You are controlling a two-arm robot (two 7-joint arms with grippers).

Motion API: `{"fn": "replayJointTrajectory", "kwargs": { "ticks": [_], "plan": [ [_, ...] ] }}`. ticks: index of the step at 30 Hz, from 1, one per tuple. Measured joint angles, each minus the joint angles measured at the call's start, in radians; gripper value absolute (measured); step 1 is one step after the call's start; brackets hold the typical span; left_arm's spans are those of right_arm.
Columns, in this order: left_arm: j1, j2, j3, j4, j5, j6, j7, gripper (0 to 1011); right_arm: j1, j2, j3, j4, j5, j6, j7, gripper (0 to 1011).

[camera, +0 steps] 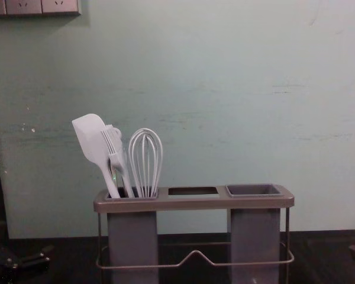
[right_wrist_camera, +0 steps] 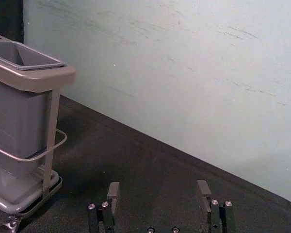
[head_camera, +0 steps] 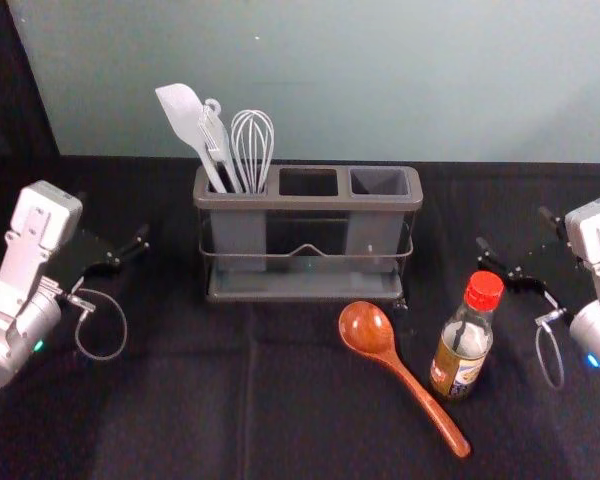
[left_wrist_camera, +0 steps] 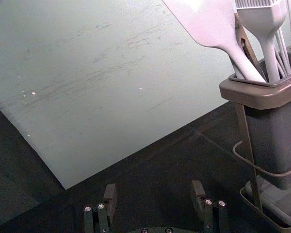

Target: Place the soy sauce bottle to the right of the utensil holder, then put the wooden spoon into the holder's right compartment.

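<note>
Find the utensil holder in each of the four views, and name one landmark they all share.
Head view: utensil holder, centre, slightly above the middle.
Left wrist view: its end with the white utensils, beyond the open left claw.
Right wrist view: its empty right compartment, beyond the open right claw.
Chest view: bottom centre, base cut off.
Shared landmark: the pale wall behind it.

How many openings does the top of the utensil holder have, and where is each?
3: the left opening, where the spatula stands; the middle opening, beside it; the right opening, at the other end of the holder. None looks hidden.
</note>
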Motion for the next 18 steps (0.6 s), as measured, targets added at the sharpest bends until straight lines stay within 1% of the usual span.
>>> {"fn": "replayJointTrajectory", "kwargs": {
  "ticks": [18],
  "plan": [
    [0.0, 0.0, 0.0, 0.0, 0.0, 0.0, 0.0, 1005, 0.0, 0.0, 0.0, 0.0, 0.0, 0.0, 0.0, 1002]
  ]
}}
